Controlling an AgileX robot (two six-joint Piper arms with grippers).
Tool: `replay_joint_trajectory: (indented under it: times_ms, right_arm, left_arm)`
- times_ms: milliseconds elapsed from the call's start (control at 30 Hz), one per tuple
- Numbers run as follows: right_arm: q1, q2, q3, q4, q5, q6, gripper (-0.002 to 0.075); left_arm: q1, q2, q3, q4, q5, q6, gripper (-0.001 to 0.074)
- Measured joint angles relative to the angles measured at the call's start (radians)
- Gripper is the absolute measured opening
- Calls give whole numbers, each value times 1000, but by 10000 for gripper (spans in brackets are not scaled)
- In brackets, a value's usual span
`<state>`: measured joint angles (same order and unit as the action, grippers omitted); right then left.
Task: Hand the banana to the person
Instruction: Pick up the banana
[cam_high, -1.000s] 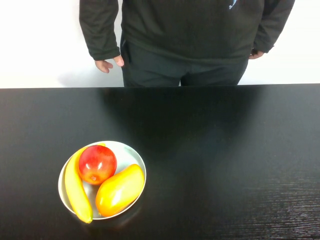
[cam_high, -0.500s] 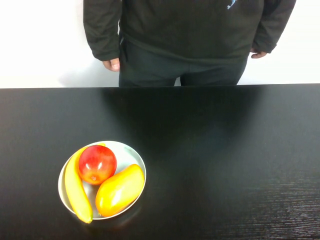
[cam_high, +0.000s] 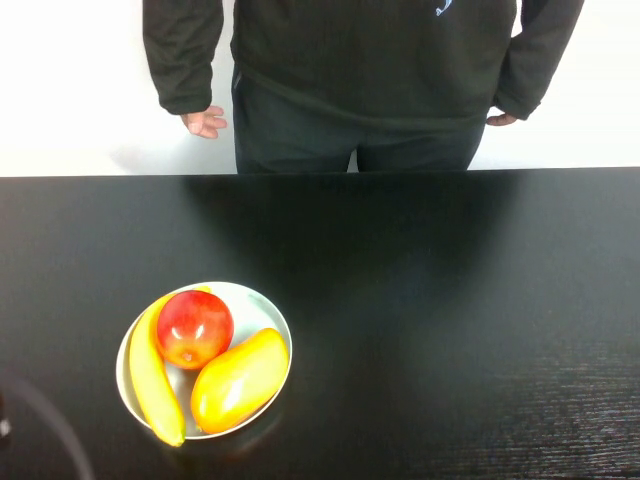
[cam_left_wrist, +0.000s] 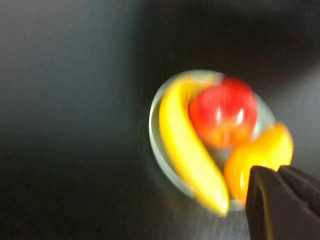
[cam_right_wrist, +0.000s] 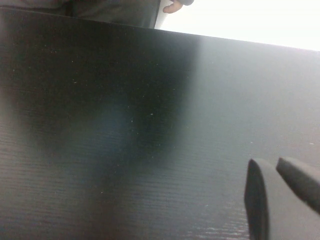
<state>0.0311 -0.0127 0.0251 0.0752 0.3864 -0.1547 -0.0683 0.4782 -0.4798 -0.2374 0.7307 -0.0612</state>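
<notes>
Banana (cam_high: 152, 378) in the pale bowl (cam_high: 262, 312) on the near left of the black tabletop (cam_high: 450, 320), lying along the bowl's left wall with its curve hugging the red apple (cam_high: 194, 328), which it touches or very nearly touches; the plump yellow-orange fruit (cam_high: 239, 379) fills the bowl's right side. Across the tabletop the person (cam_high: 370, 80) stands in a dark jacket, bare hands hanging at the sides, none held out. I judge the banana light, fairly stiff along its length and smooth enough to slip, with skin that would bruise under a hard squeeze; I would take it across its middle, where it is thickest and balances, coming in from the open outer side because the apple crowds the inner one. My left end effector (cam_left_wrist: 280, 202) hangs above the tabletop just short of the bowl, holding and touching nothing; only dark fingertips show at the edge of the left wrist view, and I cannot tell how far apart they stand. My right end effector (cam_right_wrist: 280, 192) hovers over bare tabletop well away from the fruit, empty, its two dark fingers (cam_right_wrist: 257, 195) showing a narrow gap, but whether spread or pressed together I cannot tell.
</notes>
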Motion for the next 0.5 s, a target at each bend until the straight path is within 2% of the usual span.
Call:
replay_joint_trajectory:
  times_ms: [100,200,367,500]
  right_arm:
    - [0,0,0,0,0,0,-11]
    - [0,0,0,0,0,0,-11]
    - [0,0,0,0,0,0,-11]
    - [0,0,0,0,0,0,-11]
  left_arm:
    - [0,159,-133,0,128,70,-4]
    - [0,303,-225,0,183,115,-4]
    - [-5,515,-325,0,195,149,-4]
    - [-78,652,-384,15,178,151,-4]
